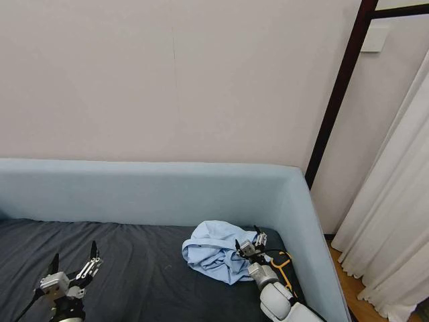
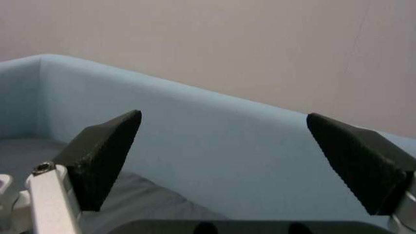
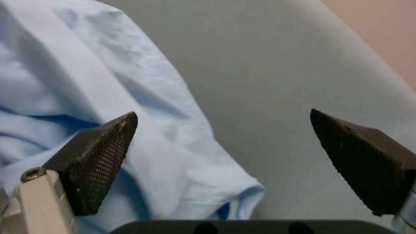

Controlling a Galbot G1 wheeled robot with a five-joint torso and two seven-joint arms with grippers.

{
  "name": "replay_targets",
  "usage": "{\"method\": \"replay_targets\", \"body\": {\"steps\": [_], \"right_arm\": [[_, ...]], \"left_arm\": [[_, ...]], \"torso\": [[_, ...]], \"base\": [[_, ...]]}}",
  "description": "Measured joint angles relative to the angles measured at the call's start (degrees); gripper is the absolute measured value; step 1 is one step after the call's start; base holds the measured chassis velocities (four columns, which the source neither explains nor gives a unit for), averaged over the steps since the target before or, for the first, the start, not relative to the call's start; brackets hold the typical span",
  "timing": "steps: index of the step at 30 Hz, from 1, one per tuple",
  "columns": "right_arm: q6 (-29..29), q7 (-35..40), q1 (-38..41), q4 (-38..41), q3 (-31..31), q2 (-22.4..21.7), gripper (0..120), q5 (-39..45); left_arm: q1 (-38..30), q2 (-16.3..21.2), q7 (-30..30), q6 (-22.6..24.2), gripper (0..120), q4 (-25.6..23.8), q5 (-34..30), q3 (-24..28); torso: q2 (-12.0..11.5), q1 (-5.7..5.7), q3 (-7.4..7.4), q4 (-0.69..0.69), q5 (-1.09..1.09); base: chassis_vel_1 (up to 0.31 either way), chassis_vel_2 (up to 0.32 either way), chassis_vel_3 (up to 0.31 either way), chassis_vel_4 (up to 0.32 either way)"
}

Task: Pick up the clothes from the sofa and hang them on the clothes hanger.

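Looks to be at the pick-up stage, judging by the layout. Has the right claw (image 1: 247,239) low at the near right edge of the light blue garment (image 1: 213,251), prongs spread wide with nothing between them yet. Straddles the hem in the right wrist view, with one pad (image 3: 97,161) over blue fabric and the other over bare sofa (image 3: 279,73) upholstery (a sensible stance for pinching a fold, probably).

Finds the garment crumpled in a heap on the dark seat cushion (image 1: 134,268), in the right-hand corner, close against the pale blue armrest (image 1: 305,221) and below the backrest (image 1: 134,194).

Holds the left claw (image 1: 74,259) well apart, over the left stretch of seat, likewise spread and gripping nothing, pointed at the backrest. Probably set aside there so as not to crowd the working arm.

Counts out as one garment, one sofa, and two claws, both apart.

Shows a dark upright frame (image 1: 335,100) beyond the armrest, beside a white curtain (image 1: 395,221). Possibly the hanger stand, though cannot say for sure. Leaves the hanging step not yet begun.
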Motion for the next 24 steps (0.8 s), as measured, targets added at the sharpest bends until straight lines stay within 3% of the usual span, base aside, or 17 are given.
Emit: {"method": "replay_targets", "body": {"steps": [6, 15, 18, 22, 24], "right_arm": [[3.8, -3.7, -1.8, 0.2, -0.3, 0.2, 100, 1.6], [2.5, -2.2, -0.6, -1.5, -0.6, 1.7, 100, 0.4], [1.2, -1.6, -0.1, -1.6, -1.3, 2.0, 100, 0.3], [-7.5, -0.8, 0.9, -1.1, -2.9, 2.2, 100, 0.5], [-8.3, -0.7, 1.3, -1.3, -3.1, 2.3, 100, 0.5]], "left_arm": [[0.5, -0.4, 0.0, -0.1, 100, -0.4, 0.1, 0.0], [1.2, -0.4, 0.0, -0.4, 100, -1.0, 0.3, -0.6], [1.2, -0.4, 0.0, -0.4, 100, -1.1, 0.3, -0.7], [1.4, -0.4, 0.0, -0.5, 100, -1.2, 0.3, -0.7], [1.4, -0.4, 0.0, -0.5, 100, -1.2, 0.3, -0.7]], "torso": [[0.0, 0.0, 0.0, 0.0, 0.0], [0.0, 0.0, 0.0, 0.01, -0.01], [0.0, 0.0, 0.0, 0.01, 0.0], [0.0, 0.0, 0.0, 0.0, 0.0], [0.0, 0.0, 0.0, 0.0, -0.01]], "base": [[0.0, 0.0, 0.0, 0.0], [0.0, 0.0, 0.0, 0.0], [0.0, 0.0, 0.0, 0.0], [0.0, 0.0, 0.0, 0.0], [0.0, 0.0, 0.0, 0.0]]}}
